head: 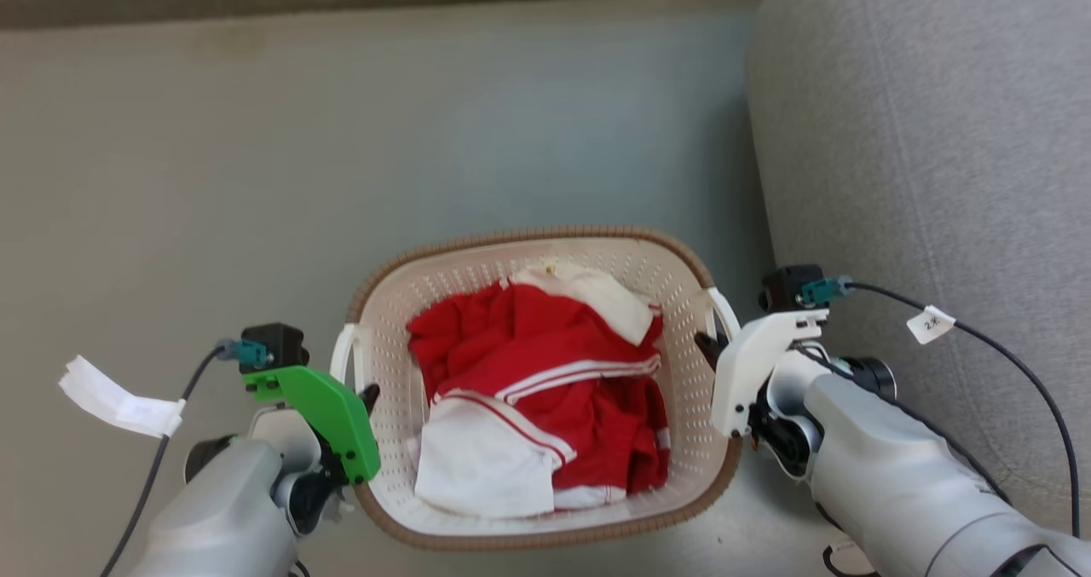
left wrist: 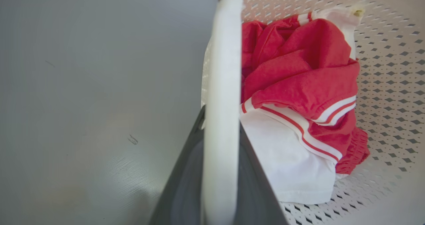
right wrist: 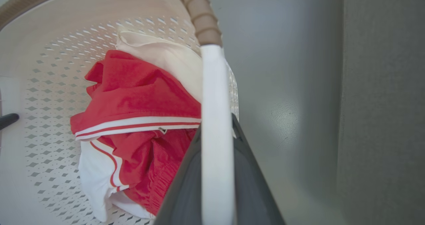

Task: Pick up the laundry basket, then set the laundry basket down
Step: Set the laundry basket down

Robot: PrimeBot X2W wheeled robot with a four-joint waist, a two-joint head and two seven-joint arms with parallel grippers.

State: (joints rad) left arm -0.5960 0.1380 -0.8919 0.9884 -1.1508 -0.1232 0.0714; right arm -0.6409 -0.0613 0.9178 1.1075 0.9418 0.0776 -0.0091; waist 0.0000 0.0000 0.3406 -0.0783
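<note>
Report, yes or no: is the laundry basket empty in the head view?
No, red and white clothes lie bunched inside the laundry basket.

The floor [head: 256, 176] is a smooth, pale grey surface with a soft sheen. A darker strip [head: 341, 2] runs along its far edge, and the left wrist view shows a small dark scuff [left wrist: 132, 139] on it. At the right a grey fabric-covered piece of furniture [head: 938, 176] with a rounded corner stands on the floor, near the laundry basket [head: 528, 238]. Whether the laundry basket rests on the floor or hangs just above it cannot be told from these views.
</note>
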